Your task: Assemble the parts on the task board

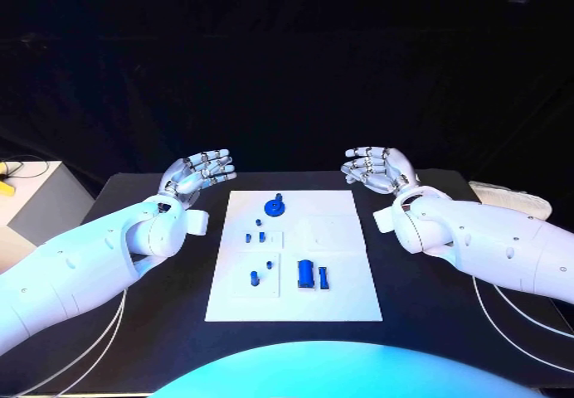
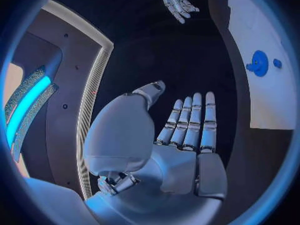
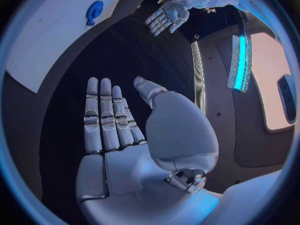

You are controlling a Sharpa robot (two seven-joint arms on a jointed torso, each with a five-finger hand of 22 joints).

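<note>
Both white arms are seen lowest in the head view, entering from either side, each ending in a silver many-fingered hand raised near the far corners of the white rectangular task board [image 1: 293,290]. Left hand [image 1: 197,174] is held released, palm up, fingers apart, nothing in it; right hand [image 1: 379,169] is likewise released and holding nothing. The board lies flat mid-table on the black table [image 1: 430,315], between the two arms and touched by neither hand. On it, from the head view: a round blue disc-shaped part [image 1: 276,205] at the far end, small blue pegs [image 1: 255,237] in the middle left, and a blue upright cylinder part [image 1: 306,274] with smaller blue pieces beside it nearer the robot. Near-end parts are resolved by the head view alone; the wrist views catch the board's far end and the disc [image 2: 258,63] [image 3: 94,9]. Flat, extended fingers [image 2: 187,122] are confirmed by the left wrist view, with the opposite hand visible across the table [image 2: 177,1]; the right wrist view matches [image 3: 107,117].
</note>
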